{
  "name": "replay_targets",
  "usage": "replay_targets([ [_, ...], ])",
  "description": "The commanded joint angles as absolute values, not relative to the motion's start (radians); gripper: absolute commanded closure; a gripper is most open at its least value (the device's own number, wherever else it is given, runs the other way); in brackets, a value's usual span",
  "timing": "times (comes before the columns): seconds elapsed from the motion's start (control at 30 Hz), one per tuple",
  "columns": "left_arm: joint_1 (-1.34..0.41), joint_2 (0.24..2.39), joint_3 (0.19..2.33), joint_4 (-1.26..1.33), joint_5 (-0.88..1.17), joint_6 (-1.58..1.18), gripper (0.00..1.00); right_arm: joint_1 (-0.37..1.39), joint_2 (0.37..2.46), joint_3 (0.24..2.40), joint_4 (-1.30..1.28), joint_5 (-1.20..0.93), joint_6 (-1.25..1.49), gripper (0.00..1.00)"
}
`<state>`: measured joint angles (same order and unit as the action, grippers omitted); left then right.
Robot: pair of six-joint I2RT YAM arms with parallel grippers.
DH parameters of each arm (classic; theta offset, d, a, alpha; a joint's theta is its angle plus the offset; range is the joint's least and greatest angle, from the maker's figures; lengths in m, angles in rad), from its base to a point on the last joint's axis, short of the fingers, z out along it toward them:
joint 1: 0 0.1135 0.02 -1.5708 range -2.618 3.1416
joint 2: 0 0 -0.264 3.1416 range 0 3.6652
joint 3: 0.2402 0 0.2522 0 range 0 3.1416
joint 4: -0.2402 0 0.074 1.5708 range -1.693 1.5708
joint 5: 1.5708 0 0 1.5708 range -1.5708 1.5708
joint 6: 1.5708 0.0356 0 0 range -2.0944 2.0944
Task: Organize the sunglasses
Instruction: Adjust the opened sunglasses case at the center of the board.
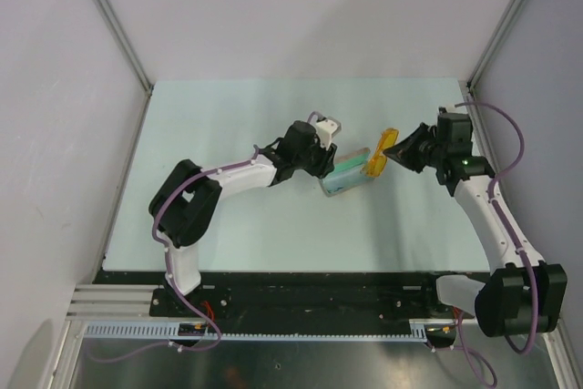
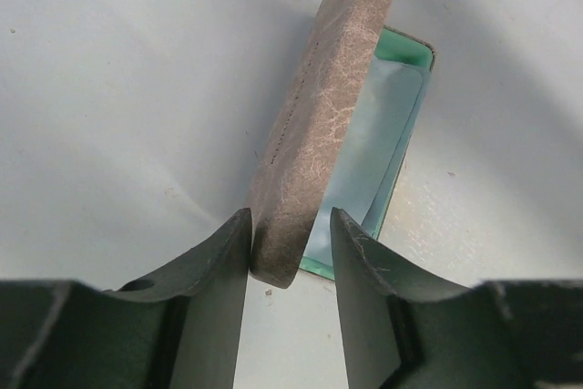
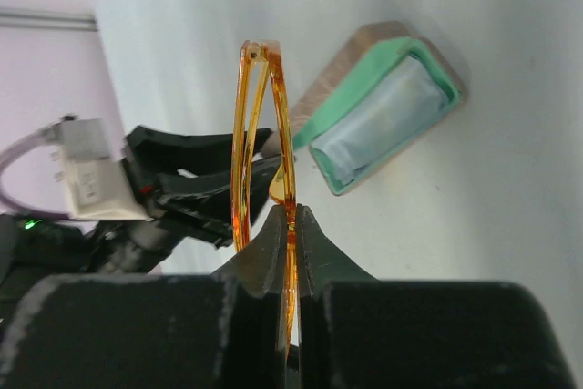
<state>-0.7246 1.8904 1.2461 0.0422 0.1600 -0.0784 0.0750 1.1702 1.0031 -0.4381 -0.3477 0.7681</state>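
The case [image 1: 351, 177] lies open on the tabletop [image 1: 228, 225], its teal lining facing up and a pale blue cloth [image 3: 378, 129] tucked inside it. Its grey-brown speckled lid [image 2: 319, 116] stands up along the case's back side. The left gripper [image 2: 291, 218] sits at the near end of that lid with the jaws straddling its edge. One finger [image 2: 228, 261] touches the lid's outer face. The other finger sits so close to the lined face that I cannot tell whether the lid is truly pinched.

The sunglasses [image 3: 264, 134] are just beside the case's right end, folded and held upright, edge-on in the right wrist view. The right gripper [image 3: 293, 216] has its jaws clenched on the orange frame. Whether the sunglasses touch the case I cannot tell.
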Motion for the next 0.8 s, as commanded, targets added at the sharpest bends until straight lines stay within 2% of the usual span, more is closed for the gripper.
replay_targets([
  [0.0, -0.729, 1.87, 1.249, 0.064, 0.155, -0.1, 0.56, 0.109, 1.19, 0.954, -0.428, -0.224, 0.824, 1.0],
  [0.4, -0.729, 1.861, 1.247, 0.063, 0.17, -0.113, 0.77, 0.199, 1.34, 0.894, -0.38, -0.086, 0.861, 1.0],
  [0.5, -0.735, 1.852, 1.239, 0.063, 0.178, -0.121, 0.78, 0.212, 1.365, 0.894, -0.364, -0.077, 0.847, 1.0],
  [0.77, -0.778, 1.819, 1.221, 0.063, 0.193, -0.149, 0.71, 0.228, 1.453, 0.897, -0.344, -0.075, 0.801, 1.0],
])
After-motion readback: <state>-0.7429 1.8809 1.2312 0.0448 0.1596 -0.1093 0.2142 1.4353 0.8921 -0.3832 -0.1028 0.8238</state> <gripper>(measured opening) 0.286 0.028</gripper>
